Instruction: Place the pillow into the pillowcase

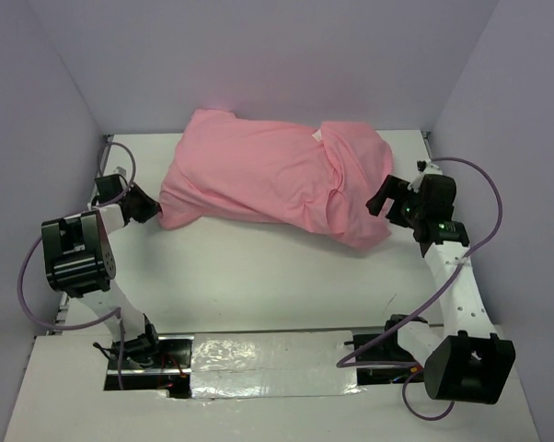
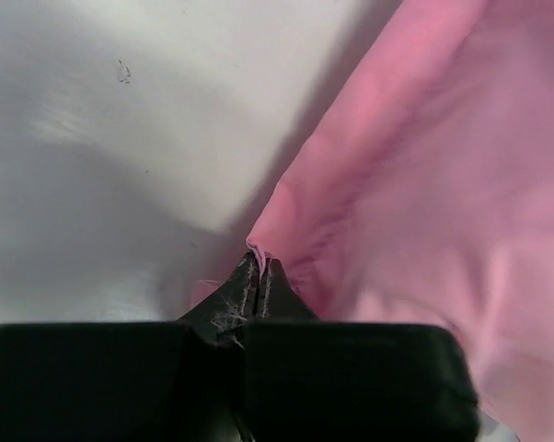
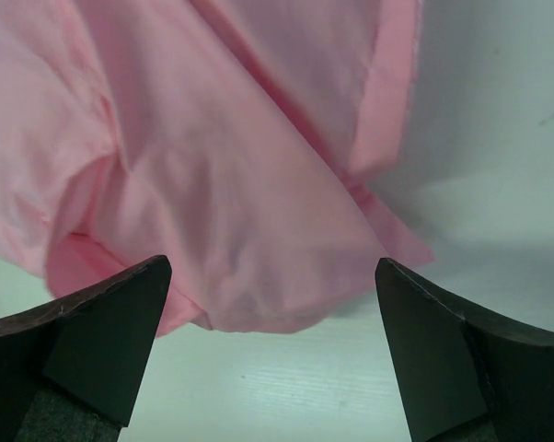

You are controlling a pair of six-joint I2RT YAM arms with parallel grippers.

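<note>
The pink pillowcase [image 1: 268, 175] lies bulging across the back of the table. The pillow is almost wholly hidden inside it; only a small white bit [image 1: 318, 135] shows at the far edge. My left gripper [image 1: 154, 211] is shut on the pillowcase's near-left corner; the left wrist view shows the fabric [image 2: 424, 184] pinched between the closed tips of this gripper [image 2: 259, 262]. My right gripper [image 1: 381, 200] is open at the case's right end. In the right wrist view the loose folded end [image 3: 240, 212] hangs just ahead of that gripper [image 3: 269, 267], not held.
Pale lavender walls enclose the table on the left, back and right. Bare white tabletop [image 1: 277, 276] lies between the pillowcase and the arm bases. Purple cables loop beside each arm.
</note>
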